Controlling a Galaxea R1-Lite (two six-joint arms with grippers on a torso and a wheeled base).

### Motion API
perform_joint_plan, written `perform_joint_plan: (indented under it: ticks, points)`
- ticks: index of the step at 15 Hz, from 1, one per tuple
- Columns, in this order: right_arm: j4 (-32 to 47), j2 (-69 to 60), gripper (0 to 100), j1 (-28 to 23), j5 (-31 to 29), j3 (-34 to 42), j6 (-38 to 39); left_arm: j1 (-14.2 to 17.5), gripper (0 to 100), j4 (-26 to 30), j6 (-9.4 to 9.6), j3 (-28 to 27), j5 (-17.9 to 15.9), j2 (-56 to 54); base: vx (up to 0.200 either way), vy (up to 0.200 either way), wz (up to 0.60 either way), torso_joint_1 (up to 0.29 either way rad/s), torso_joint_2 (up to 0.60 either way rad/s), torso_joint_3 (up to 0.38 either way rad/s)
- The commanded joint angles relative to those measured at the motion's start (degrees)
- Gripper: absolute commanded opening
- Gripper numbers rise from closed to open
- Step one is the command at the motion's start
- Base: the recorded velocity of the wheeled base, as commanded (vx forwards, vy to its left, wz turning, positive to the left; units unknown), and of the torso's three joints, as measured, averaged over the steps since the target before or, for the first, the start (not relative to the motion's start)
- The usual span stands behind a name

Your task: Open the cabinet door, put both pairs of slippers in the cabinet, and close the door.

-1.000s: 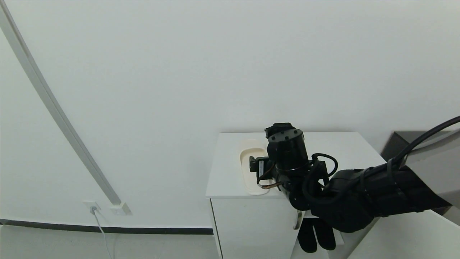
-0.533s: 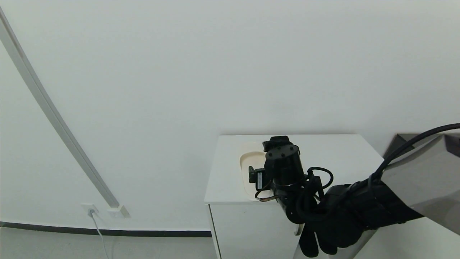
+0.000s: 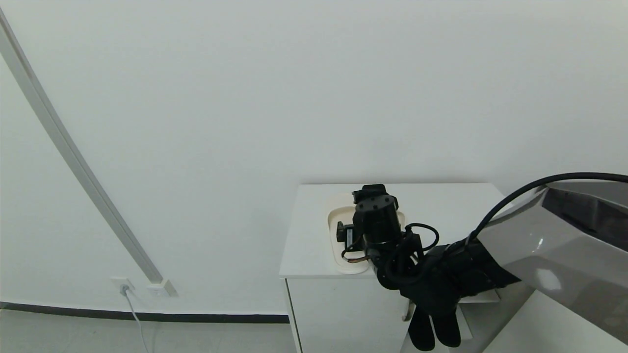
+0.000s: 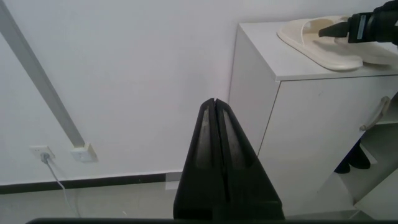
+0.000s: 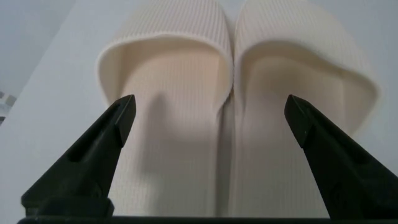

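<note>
At 5 o'clock in the head view stands the white cabinet (image 3: 314,245), its back against the wall (image 3: 245,98). Cream slippers (image 3: 349,262) lie side by side on the cabinet top, toward its 9 o'clock side, with one end close to the front edge; whether that end overhangs the edge cannot be told. Bare top runs beside the pair at 9 o'clock as a narrow strip and at 3 o'clock as a broader field. Open floor lies at 9 o'clock of the cabinet, bounded by the wall's dark baseboard.

Right gripper (image 5: 209,106): over the cabinet top, fingers spread wide, one finger over each slipper; nothing is gripped.

Left gripper (image 4: 214,143): well clear of the cabinet at its 9 o'clock side, fingers pressed together, empty.

At 3 o'clock of the handle (image 4: 373,116) the cabinet interior stands open, and black slippers (image 3: 434,331) sit inside, below the top.
</note>
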Motion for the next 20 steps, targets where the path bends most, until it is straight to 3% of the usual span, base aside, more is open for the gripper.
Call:
perform_joint_plan:
  ticks: [1, 11, 12, 20]
  points:
    - [-0.1, 2.2, 100, -1.0, 0.4, -1.7, -0.6, 0.0, 0, 0.0, 0.00, 0.0, 0.0, 0.0, 0.000, 0.000, 0.00, 0.000, 0.00, 0.000]
    - [-3.0, 7.5, 100, -4.3, 1.6, -8.3, -3.3, 0.0, 0, 0.0, 0.00, 0.0, 0.0, 0.0, 0.000, 0.000, 0.00, 0.000, 0.00, 0.000]
    - [-3.0, 7.5, 0, -4.4, 1.6, -8.4, -3.3, 0.0, 0, 0.0, 0.00, 0.0, 0.0, 0.0, 0.000, 0.000, 0.00, 0.000, 0.00, 0.000]
    - [-3.1, 6.8, 0, -4.6, 1.5, -8.3, -3.3, 0.0, 0, 0.0, 0.00, 0.0, 0.0, 0.0, 0.000, 0.000, 0.00, 0.000, 0.00, 0.000]
